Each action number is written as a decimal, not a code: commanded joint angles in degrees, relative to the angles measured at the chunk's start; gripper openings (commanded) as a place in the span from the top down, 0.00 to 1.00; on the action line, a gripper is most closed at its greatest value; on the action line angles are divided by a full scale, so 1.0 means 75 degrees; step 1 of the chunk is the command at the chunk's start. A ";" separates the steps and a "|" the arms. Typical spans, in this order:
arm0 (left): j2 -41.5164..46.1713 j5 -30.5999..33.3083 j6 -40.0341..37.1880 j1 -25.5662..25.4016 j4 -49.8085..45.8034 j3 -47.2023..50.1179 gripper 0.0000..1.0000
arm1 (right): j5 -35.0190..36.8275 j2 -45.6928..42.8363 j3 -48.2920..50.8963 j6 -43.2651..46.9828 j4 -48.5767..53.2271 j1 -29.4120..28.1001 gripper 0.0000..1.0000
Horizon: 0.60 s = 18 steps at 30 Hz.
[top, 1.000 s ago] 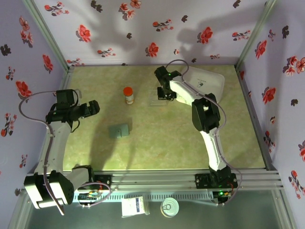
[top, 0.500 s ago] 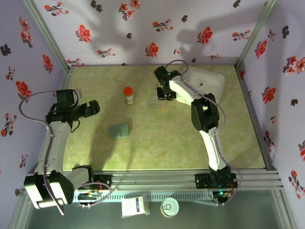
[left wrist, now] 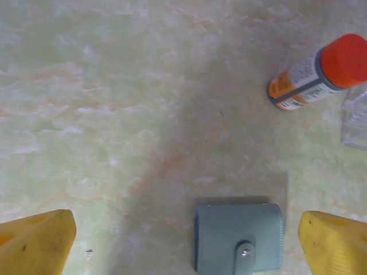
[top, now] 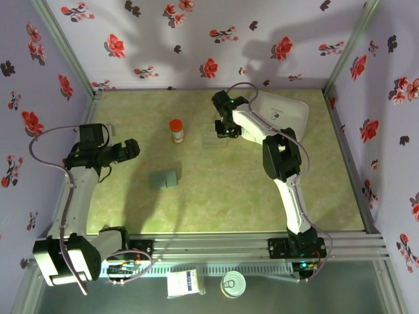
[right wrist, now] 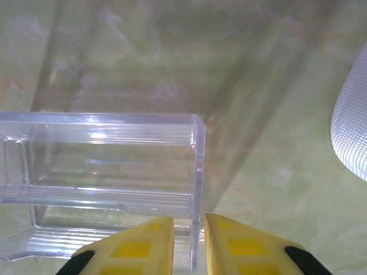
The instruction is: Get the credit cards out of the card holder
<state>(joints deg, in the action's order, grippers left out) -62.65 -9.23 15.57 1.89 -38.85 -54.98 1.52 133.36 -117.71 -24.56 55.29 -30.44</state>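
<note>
The card holder [top: 163,178] is a small grey-blue wallet lying flat on the green table, closed by a snap tab [left wrist: 245,252]. No credit cards are visible; the closed wallet hides any inside. My left gripper [top: 133,149] hovers above and to the left of the wallet, open, and in the left wrist view the wallet [left wrist: 238,238] lies between its wide-spread yellow fingers [left wrist: 37,243]. At the back of the table my right gripper [top: 222,131] is partly open at the side wall of a clear plastic stand [right wrist: 103,172].
An orange bottle with a red cap [top: 177,130] stands behind the wallet, next to the clear stand [top: 213,136]. A large white lidded box [top: 281,112] sits at the back right. Floral walls enclose the table on three sides.
My left gripper has shifted slightly right and down toward the wallet. The right gripper and the clear stand have barely moved.
</note>
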 commanded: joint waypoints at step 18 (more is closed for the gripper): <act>-0.2979 -0.1302 0.1117 -0.2205 0.1941 0.0093 0.00 | -0.0135 -0.2885 0.2292 0.0093 -0.0511 -0.0257 0.64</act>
<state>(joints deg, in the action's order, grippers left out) -81.52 -16.16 24.14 -13.41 -27.38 -51.77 0.21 113.51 -103.28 -24.03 51.86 -31.94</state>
